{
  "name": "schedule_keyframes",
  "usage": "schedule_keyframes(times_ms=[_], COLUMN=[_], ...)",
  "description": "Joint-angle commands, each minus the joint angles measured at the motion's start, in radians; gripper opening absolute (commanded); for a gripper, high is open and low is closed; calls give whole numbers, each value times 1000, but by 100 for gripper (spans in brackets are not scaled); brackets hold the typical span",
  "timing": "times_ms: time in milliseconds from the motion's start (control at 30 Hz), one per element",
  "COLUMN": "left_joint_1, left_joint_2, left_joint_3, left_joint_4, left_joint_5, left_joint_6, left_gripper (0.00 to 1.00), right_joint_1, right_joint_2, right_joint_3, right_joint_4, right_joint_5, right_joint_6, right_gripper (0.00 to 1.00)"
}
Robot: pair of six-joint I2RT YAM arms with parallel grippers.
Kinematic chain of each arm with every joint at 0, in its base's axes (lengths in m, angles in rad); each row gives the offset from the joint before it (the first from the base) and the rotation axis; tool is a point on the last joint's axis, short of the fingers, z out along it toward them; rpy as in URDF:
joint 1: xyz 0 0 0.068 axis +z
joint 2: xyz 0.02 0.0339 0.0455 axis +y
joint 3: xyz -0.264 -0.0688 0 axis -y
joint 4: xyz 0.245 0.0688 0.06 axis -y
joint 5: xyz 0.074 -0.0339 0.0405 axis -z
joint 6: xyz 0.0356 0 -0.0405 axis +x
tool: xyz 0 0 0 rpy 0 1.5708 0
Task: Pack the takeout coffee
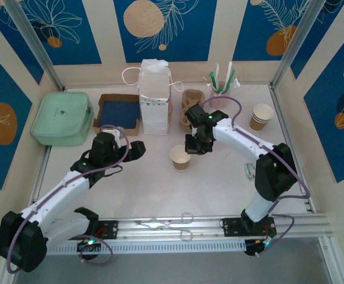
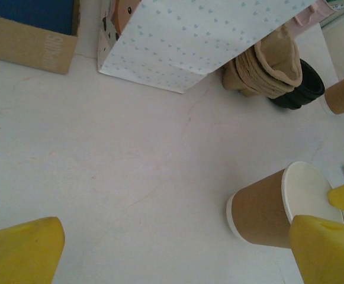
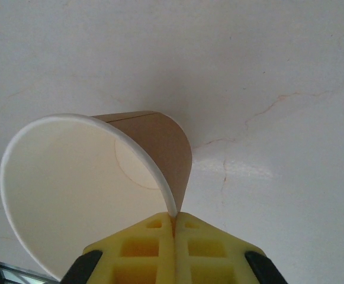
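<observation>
The takeout coffee cup (image 1: 180, 157) is kraft-brown with a white rim and an empty white inside, and it has no lid on. It stands on the white table at mid-centre. My right gripper (image 1: 190, 147) is shut on the cup's rim; in the right wrist view the yellow fingers (image 3: 154, 242) pinch the wall of the cup (image 3: 163, 148). My left gripper (image 1: 135, 148) hovers open to the cup's left. In the left wrist view the cup (image 2: 263, 210) sits just inside the right finger (image 2: 325, 251).
A white paper bag (image 1: 154, 97) stands at the back centre, with a pulp cup carrier (image 1: 190, 105) and something black (image 2: 302, 89) beside it. A stack of cups (image 1: 261, 116), a pink cup of straws (image 1: 219, 94), a cardboard tray (image 1: 117, 112), a green pouch (image 1: 62, 118) and a small colourful packet lie around.
</observation>
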Motion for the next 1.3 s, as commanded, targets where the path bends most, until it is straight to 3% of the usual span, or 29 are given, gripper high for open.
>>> schedule_keyframes(times_ms=[0,467,967,1100,1267], left_joint_1=[-15,-34,-43,-44,-46], left_joint_2=[7,27,46,40,26], left_joint_3=[24,47,68,68,59], left_joint_4=[22,20,14,6,0], left_joint_5=[-3,-15,-19,-21,-24], left_joint_6=[-2,5,18,25,29], left_gripper=[97,97,97,97,97], right_joint_1=[12,29,32,2,-96], right_joint_2=[-17,-29,-67,-128,-200], right_joint_3=[-11,-32,-4,-16,-50], right_joint_4=[2,-3,-28,7,53], right_joint_5=[2,28,51,44,2], right_joint_6=[18,27,5,-18,-29], right_gripper=[6,9,32,41,42])
